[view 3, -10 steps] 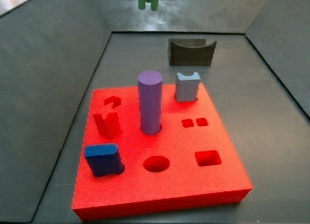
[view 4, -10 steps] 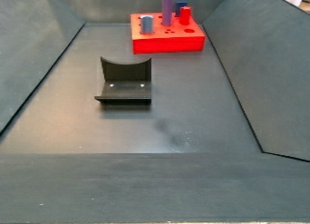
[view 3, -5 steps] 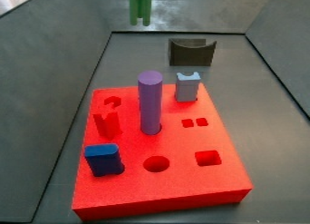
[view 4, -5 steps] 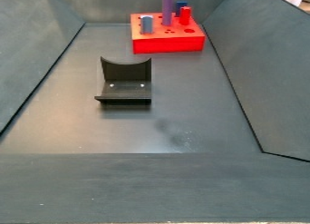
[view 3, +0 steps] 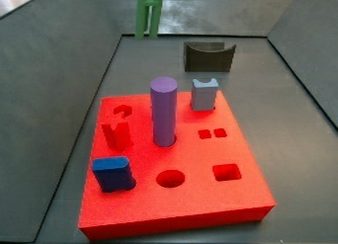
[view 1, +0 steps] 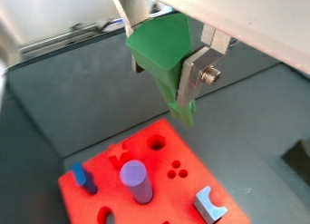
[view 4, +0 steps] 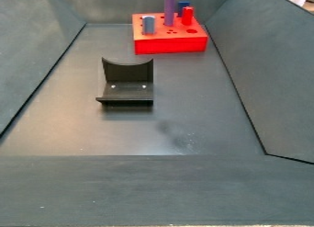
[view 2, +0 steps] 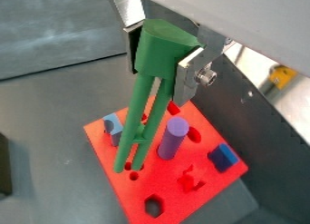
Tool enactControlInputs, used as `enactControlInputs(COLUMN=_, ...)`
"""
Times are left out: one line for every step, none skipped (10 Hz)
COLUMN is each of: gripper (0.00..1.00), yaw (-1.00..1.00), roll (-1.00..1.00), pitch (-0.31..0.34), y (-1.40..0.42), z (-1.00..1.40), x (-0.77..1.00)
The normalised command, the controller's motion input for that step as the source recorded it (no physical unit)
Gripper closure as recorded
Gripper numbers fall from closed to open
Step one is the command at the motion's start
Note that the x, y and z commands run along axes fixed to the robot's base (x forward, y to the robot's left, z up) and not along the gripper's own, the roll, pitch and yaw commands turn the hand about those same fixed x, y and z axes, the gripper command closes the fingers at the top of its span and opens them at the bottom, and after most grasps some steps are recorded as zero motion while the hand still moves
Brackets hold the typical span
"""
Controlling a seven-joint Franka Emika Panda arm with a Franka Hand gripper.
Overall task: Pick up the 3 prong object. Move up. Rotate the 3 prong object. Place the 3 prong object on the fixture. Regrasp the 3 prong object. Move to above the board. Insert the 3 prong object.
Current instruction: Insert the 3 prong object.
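While the gripper (view 2: 168,60) clamps the 3 prong object (view 2: 148,101), its prong tips look sharp.

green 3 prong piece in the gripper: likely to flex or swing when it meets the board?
Probably stiff: in both wrist views the 3 prong piece hangs straight from the gripper, prongs parallel. It looks like light plastic. The fingers clamp only its wide end, so the long free length could pivot if a prong catches the red board.
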Motion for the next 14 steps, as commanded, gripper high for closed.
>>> enactControlInputs(gripper=1.00, yaw=0.86, roll=-0.23, pitch=-0.066, y=-0.01, z=-0.16, x=0.00)
enactControlInputs(gripper=1.00, yaw=0.86, roll=-0.23, pitch=-0.069, y=-0.01, z=-0.17, x=0.00)
enactControlInputs(gripper=1.00, yaw=0.87, roll=-0.21, pitch=-0.090, y=-0.01, z=-0.22, x=0.00)
enactControlInputs(gripper=1.00, yaw=0.95, roll=-0.09, pitch=-0.159, y=0.00, z=-0.49, x=0.02)
enactControlInputs(gripper=1.00, yaw=0.85, roll=-0.08, pitch=-0.193, y=0.00, z=-0.48, x=0.08)
enactControlInputs(gripper=1.00, yaw=0.85, roll=-0.15, pitch=-0.180, y=0.03, z=-0.50, x=0.13)
enactControlInputs(gripper=1.00, yaw=0.87, roll=-0.18, pitch=-0.187, y=0.00, z=-0.52, x=0.13)
enactControlInputs(gripper=1.00, yaw=0.86, roll=-0.18, pitch=-0.184, y=0.00, z=-0.50, x=0.11)
enactControlInputs(gripper=1.00, yaw=0.85, roll=-0.19, pitch=-0.204, y=0.00, z=-0.43, x=0.03)
enactControlInputs(gripper=1.00, yaw=0.79, roll=-0.24, pitch=-0.220, y=0.00, z=-0.29, x=0.00)
enactControlInputs(gripper=1.00, yaw=0.76, roll=-0.24, pitch=-0.260, y=-0.02, z=-0.24, x=0.00)
enactControlInputs(gripper=1.00, yaw=0.71, roll=-0.29, pitch=-0.293, y=0.00, z=-0.17, x=0.00)
enactControlInputs(gripper=1.00, yaw=0.46, roll=-0.32, pitch=-0.246, y=0.10, z=-0.23, x=0.00)
enactControlInputs(gripper=1.00, yaw=0.16, roll=-0.02, pitch=0.000, y=0.03, z=-0.08, x=0.00)
